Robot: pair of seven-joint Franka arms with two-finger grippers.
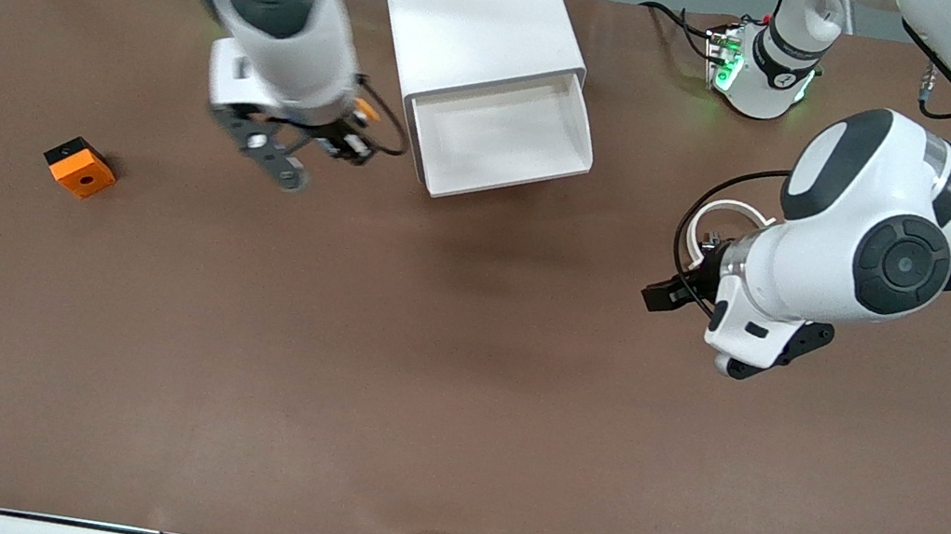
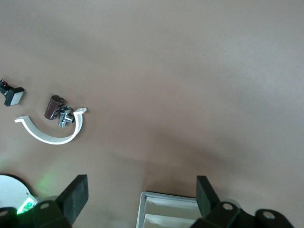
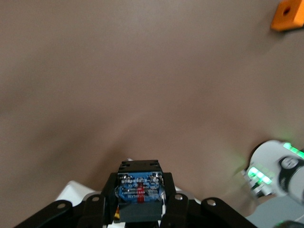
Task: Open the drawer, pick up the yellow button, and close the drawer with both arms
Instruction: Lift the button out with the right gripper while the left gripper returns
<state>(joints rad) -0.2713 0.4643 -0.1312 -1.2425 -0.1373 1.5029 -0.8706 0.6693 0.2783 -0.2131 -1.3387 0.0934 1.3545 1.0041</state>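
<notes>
Front view takes in the whole brown counter (image 1: 453, 415), with the two white arms reaching in from their bases along its top edge. The left arm (image 1: 894, 245) bends low over the counter toward its own end. The right arm (image 1: 278, 11) hangs over the counter beside the cabinet, on the side toward the right arm's end.

The white boxy cabinet (image 1: 476, 13) sits mid-counter, close to the bases. The drawer (image 1: 505, 135) is pulled out of it toward the front camera, so the shallow white tray lies open to view.

The left pincer (image 1: 664, 295) is over bare counter with its jaws spread wide and nothing between them. In the left wrist view both dark fingers (image 2: 76, 194) stand well apart.

The right pincer (image 1: 351, 140) is over the counter just beside the open drawer. Its jaws are closed tight on the button (image 3: 140, 190). In the right wrist view the button's dark blue-black body sits pinched between the fingers, and in the front view a spot of orange shows at the pincer.

An orange block (image 1: 80, 167) with a black hole lies on the counter toward the right arm's end, well apart from everything else.

Near the left pincer lies a white curved band (image 2: 52, 133) with a small brown and metal clip (image 2: 59, 111) touching it. A little dark part with a white cap (image 2: 12, 95) rests near that.
</notes>
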